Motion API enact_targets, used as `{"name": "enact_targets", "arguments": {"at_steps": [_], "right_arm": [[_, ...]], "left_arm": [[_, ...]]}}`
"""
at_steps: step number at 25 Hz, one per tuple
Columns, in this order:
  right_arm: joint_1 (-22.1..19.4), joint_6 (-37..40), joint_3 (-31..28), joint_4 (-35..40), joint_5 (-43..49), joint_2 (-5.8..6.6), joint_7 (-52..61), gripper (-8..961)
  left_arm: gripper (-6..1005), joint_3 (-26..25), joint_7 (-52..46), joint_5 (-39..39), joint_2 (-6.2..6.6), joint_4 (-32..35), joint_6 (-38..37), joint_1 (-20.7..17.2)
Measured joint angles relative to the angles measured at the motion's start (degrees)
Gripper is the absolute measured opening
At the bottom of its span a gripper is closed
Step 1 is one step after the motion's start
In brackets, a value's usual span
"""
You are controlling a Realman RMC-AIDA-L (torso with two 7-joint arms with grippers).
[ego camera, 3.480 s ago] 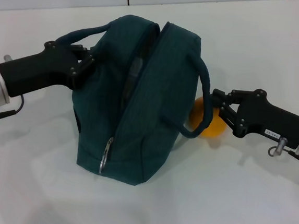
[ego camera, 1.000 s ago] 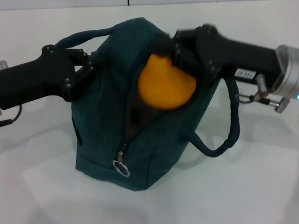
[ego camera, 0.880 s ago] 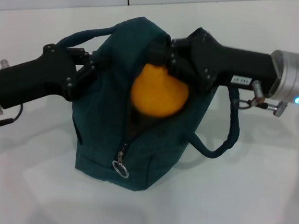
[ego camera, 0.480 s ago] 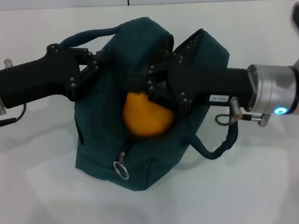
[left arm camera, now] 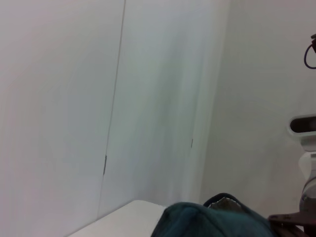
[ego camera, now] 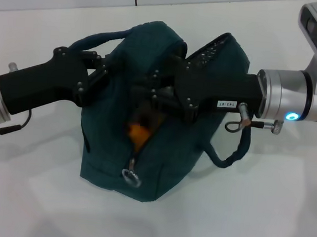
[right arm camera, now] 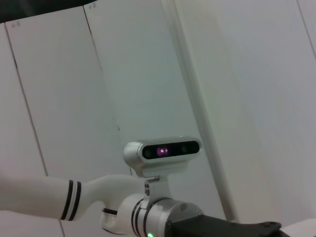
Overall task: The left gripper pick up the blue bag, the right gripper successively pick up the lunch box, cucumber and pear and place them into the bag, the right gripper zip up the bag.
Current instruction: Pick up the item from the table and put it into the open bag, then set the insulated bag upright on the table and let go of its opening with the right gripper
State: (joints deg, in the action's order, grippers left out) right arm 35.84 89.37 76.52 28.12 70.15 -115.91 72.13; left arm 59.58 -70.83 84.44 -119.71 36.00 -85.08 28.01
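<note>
Standing at frame centre in the head view, on a plain white tabletop [ego camera: 261,216]: large dark teal-blue fabric handbag [ego camera: 111,153], zipper open along the top, silver ring pull [ego camera: 131,177] hanging low on the near end. One rolled loop handle [ego camera: 102,36] arching at upper left, the other [ego camera: 234,153] drooping down the right side.

Entering from the left edge: black two-fingered left gripper [ego camera: 98,77], silver cuff with a green light, clamped shut on the bag's left upper edge and holding the mouth apart.

Reaching in from the right edge: black two-fingered right gripper [ego camera: 149,93], silver cuff with a blue light, fingertips sunk into the bag's opening. Small white label [ego camera: 225,104] on its body with dark printed characters, too small to read. Jaw spread and contact hidden by fabric; cannot tell.

Showing just below those fingertips, inside the open mouth: round yellow-orange pear [ego camera: 137,130], only a sliver visible, mostly sunk among the folds.

Appearing along the bottom of the left wrist view: top of the teal bag [left arm camera: 207,222] against white wall panels.
</note>
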Motion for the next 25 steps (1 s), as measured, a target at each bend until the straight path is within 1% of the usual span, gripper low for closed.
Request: {"name": "enact_targets", "arguments": {"at_steps": [3, 7, 9, 10, 11, 13, 14, 16, 17, 18, 20, 22, 23, 24, 25], "right_arm": [[0.2, 0.5, 0.5, 0.0, 0.4, 0.11, 0.0, 103], [-0.2, 1.5, 0.2, 0.4, 0.1, 0.33, 0.0, 215], [-1.1, 3.4, -0.7, 1.4, -0.2, 0.48, 0.0, 271], [-1.7, 4.8, -1.1, 2.0, -0.3, 0.64, 0.0, 315], [-3.2, 7.9, -1.8, 2.9, 0.1, 1.35, -0.2, 359], [-4.6, 10.3, -2.0, 3.4, 0.5, 2.60, -0.3, 446], [-5.6, 12.0, -2.1, 3.5, 0.7, 3.52, -0.3, 490], [-7.4, 14.5, -2.1, 3.6, 0.9, 5.83, -0.4, 488], [-7.9, 14.9, -2.1, 3.6, 0.9, 6.59, -0.4, 486], [-8.6, 15.6, -2.2, 3.7, 1.0, 7.79, -0.3, 485], [-9.7, 15.7, -2.5, 3.7, 1.1, 9.41, -0.1, 478], [-10.6, 15.4, -3.0, 3.6, 1.3, 9.99, 0.0, 465], [-10.6, 15.4, -3.0, 3.6, 1.3, 9.99, 0.0, 459], [-11.6, 13.7, -3.8, 3.4, 2.5, 9.92, 0.0, 452], [-11.7, 13.1, -3.9, 3.3, 3.6, 9.66, 0.0, 446]], "left_arm": [[50, -0.1, 0.1, 0.0, 0.02, -0.5, 0.0, 0.3], [50, -0.5, 0.5, 0.0, 0.04, -0.6, 0.0, 0.2], [51, -1.1, 0.7, -0.1, 0.02, -0.8, 0.1, 0.1], [51, -1.4, 0.7, -0.4, -0.01, -1.1, 0.3, 0.1], [51, -1.5, 0.9, -0.9, -0.01, -1.7, 0.6, 0.1], [51, -1.6, 1.5, -1.6, -0.01, -2.6, 1.0, 0.4], [51, -1.6, 1.9, -1.7, -0.01, -2.9, 1.4, 0.4], [51, -1.6, 2.1, -2.0, -0.01, -2.9, 2.4, 0.5], [51, -1.5, 2.2, -2.3, -0.02, -2.9, 2.7, 0.4], [51, -1.5, 2.2, -2.6, -0.04, -3.0, 2.9, 0.5], [51, -1.5, 2.3, -2.9, -0.02, -3.2, 3.4, 0.5], [51, -1.3, 2.7, -2.9, 0.01, -3.5, 4.1, 0.6], [51, -1.3, 3.0, -2.9, 0.00, -3.7, 4.4, 0.7], [51, -1.2, 3.3, -3.0, 0.00, -3.9, 4.6, 0.9], [51, -1.2, 3.6, -3.0, -0.02, -4.4, 4.6, 1.3]]}}
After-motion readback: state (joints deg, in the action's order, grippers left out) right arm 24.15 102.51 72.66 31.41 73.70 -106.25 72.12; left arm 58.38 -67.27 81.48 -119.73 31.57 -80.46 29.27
